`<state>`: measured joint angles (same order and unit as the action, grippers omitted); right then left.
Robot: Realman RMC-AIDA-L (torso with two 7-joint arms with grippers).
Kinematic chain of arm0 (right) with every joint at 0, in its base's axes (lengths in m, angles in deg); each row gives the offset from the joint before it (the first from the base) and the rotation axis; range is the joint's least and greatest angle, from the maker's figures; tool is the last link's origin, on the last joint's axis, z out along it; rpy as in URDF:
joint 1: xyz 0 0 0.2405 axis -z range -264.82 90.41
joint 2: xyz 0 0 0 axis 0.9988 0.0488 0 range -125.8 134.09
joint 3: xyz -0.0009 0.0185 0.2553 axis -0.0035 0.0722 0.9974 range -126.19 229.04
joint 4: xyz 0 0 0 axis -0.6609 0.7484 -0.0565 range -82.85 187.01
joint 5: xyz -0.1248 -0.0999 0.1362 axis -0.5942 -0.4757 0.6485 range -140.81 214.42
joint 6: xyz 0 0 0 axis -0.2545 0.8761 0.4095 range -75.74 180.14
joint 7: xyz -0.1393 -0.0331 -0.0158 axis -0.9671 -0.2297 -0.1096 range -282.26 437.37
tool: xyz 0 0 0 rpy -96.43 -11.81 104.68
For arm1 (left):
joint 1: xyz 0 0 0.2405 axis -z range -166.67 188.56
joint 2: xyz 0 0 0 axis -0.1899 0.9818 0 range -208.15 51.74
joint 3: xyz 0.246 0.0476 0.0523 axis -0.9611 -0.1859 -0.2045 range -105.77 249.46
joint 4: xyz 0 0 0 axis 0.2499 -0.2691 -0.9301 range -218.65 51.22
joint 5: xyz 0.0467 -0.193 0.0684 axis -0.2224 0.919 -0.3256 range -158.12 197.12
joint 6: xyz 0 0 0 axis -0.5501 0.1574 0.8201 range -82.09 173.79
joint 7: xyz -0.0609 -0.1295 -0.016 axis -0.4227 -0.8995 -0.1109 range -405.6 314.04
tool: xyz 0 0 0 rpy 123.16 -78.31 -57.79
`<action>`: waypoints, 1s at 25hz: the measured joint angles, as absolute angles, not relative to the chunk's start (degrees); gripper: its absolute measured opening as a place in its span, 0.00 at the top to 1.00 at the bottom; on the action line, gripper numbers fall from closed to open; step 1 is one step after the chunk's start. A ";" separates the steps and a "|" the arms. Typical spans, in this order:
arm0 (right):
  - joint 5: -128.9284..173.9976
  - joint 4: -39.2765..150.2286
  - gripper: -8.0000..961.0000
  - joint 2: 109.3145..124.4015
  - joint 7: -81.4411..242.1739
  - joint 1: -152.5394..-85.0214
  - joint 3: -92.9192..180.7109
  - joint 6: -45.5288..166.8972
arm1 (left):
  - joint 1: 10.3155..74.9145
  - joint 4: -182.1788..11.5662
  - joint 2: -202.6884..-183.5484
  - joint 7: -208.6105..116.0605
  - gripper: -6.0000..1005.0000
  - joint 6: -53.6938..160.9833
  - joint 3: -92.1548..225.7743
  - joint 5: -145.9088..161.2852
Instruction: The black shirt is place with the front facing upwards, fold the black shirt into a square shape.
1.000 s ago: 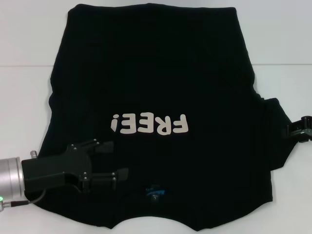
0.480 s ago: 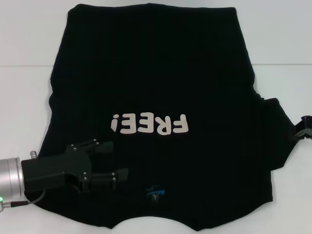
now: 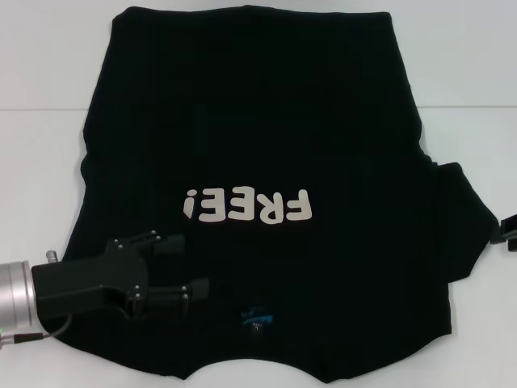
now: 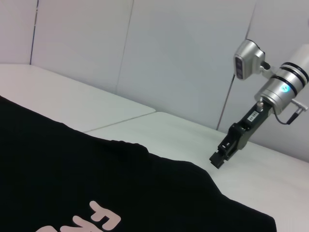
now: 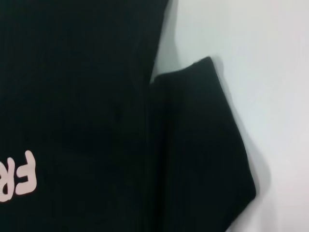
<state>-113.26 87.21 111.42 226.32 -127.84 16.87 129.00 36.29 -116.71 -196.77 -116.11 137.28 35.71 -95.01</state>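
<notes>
The shirt (image 4: 96,183) lies flat on the white table (image 4: 159,130), with part of its cream lettering (image 4: 89,223) visible. Beyond its edge the right gripper (image 4: 218,158) hangs above the table, apart from the cloth. Behind is a pale wall (image 4: 145,48).

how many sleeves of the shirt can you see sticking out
1. A sleeve sticks out on the robot's right side of the shirt, lying flat on the table. The left one is not visible; it may be tucked under, beneath the left pincer.
</notes>
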 joint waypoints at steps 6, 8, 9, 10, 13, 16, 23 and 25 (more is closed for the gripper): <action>-113.23 86.95 0.56 112.50 226.32 -127.95 16.80 129.43 | 36.44 -116.74 -196.85 -116.14 0.10 137.03 35.64 -95.02; -113.22 86.94 0.46 112.75 226.31 -128.27 16.75 129.34 | 36.47 -116.70 -196.85 -116.16 0.10 137.01 35.64 -95.02; -113.22 86.92 0.41 112.85 226.31 -128.38 16.74 129.26 | 36.48 -116.70 -196.85 -116.16 0.10 137.01 35.63 -95.02; -113.22 86.89 0.38 112.92 226.31 -128.50 16.74 129.15 | 36.49 -116.72 -196.87 -116.16 0.10 137.01 35.63 -95.02; -113.22 86.83 0.29 113.21 226.30 -128.76 16.96 128.97 | 36.42 -116.77 -196.93 -116.18 0.10 137.01 35.63 -95.02; -113.22 86.44 0.27 113.51 226.28 -129.11 17.03 128.42 | 36.32 -116.73 -196.94 -116.18 0.10 136.99 35.63 -95.02; -113.34 84.27 0.28 113.74 225.80 -130.02 16.73 126.74 | 36.25 -116.64 -196.94 -116.18 0.10 136.99 35.68 -95.02; -113.33 84.02 0.28 113.79 225.76 -130.05 16.71 126.43 | 36.22 -116.62 -196.94 -116.18 0.10 136.99 35.71 -95.02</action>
<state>-113.33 84.02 113.79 225.76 -130.05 16.71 126.43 36.22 -116.62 -196.94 -116.18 136.99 35.71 -95.02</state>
